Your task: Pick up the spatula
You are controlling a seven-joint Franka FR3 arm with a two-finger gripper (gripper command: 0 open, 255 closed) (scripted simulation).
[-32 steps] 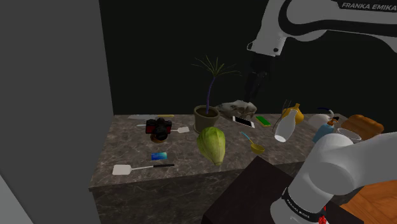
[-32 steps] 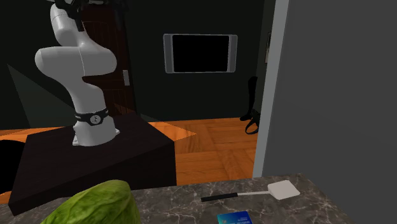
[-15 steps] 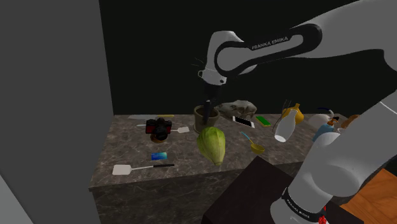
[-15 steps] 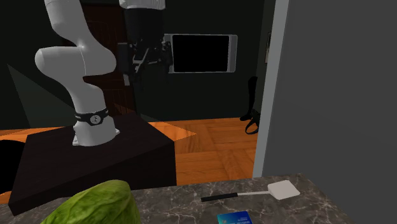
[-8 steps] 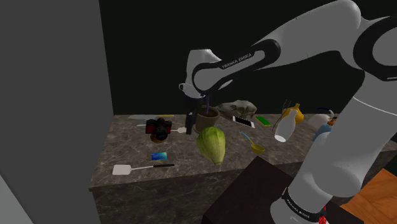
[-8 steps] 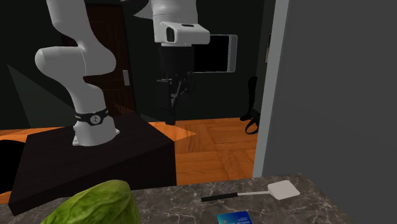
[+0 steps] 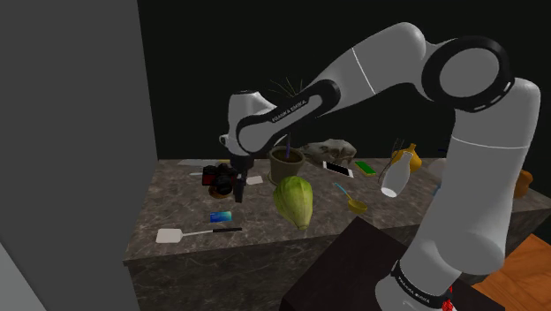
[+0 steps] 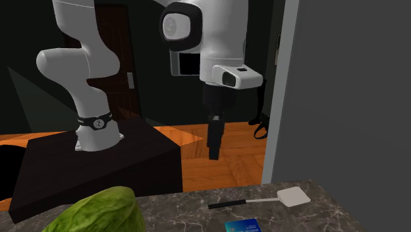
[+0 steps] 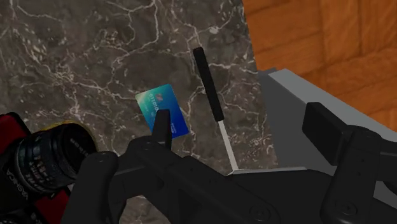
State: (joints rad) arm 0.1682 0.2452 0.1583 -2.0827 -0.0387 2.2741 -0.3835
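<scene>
Take the gripper (image 7: 237,183) as found: spread wide, fingers (image 9: 162,127) well apart, clasping nothing, hanging above the dark marbled counter (image 7: 168,199) at the middle-left of the shoulder view, close by the red and black camera (image 7: 221,177). Look below and left of it in that view for the spatula (image 7: 190,234), lying flat near the counter's front edge, pale blade (image 7: 169,235) toward the left, black handle (image 7: 226,231) toward the right. Note the blue card (image 7: 221,216) just beside the handle but apart from it, and the green lettuce-like head (image 7: 294,199) farther right. Going by the wrist view, aim for the black handle rather than the thin shaft or the flat blade. Turn the wrist to set the 2 fingers across the handle, 1 on each side. Come straight down, low enough to catch the handle's sides, yet not so low as to jam the tips on the stone. Steer clear of the card on the way. Close firmly, then lift level, minding a likely tip toward the blade end.
</scene>
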